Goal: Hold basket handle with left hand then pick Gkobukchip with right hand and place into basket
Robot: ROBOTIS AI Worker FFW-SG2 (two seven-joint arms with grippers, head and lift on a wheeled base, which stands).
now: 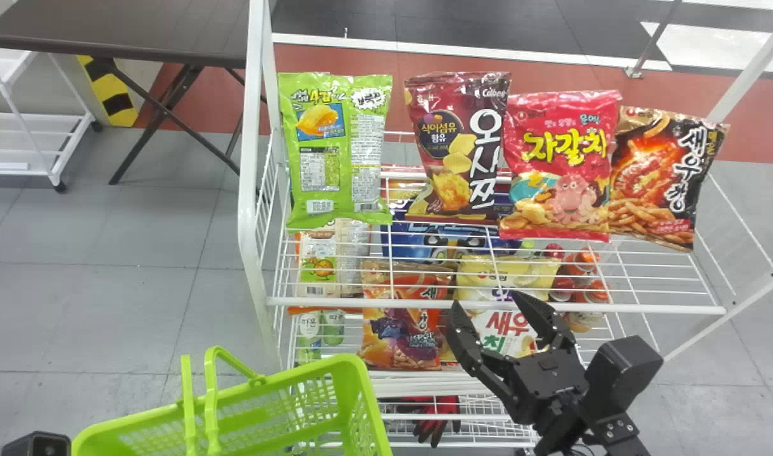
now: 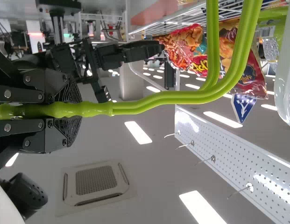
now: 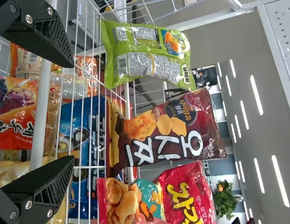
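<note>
The Gkobukchip is the green bag (image 1: pixel 339 152) standing at the left end of the rack's upper shelf, its printed back facing out; the right wrist view shows this green bag (image 3: pixel 147 53) beyond the fingers. My right gripper (image 1: pixel 487 303) is open at the shelf's front bar, lower than the bag and to its right; between the fingers of the right gripper (image 3: pixel 70 112) there is no bag. At the bottom left corner is part of my left gripper (image 1: pixel 37 444). The left gripper (image 2: pixel 72 110) is shut on the handle (image 2: pixel 168 98) of the green basket (image 1: pixel 361 396).
To the right of the green bag stand a maroon bag (image 1: pixel 456 145), a pink bag (image 1: pixel 560 164) and a black bag (image 1: pixel 665 177). More snacks and bottles lie on the shelf below. The rack's white front bar (image 1: pixel 373 304) and left post (image 1: pixel 255 158) border the shelf.
</note>
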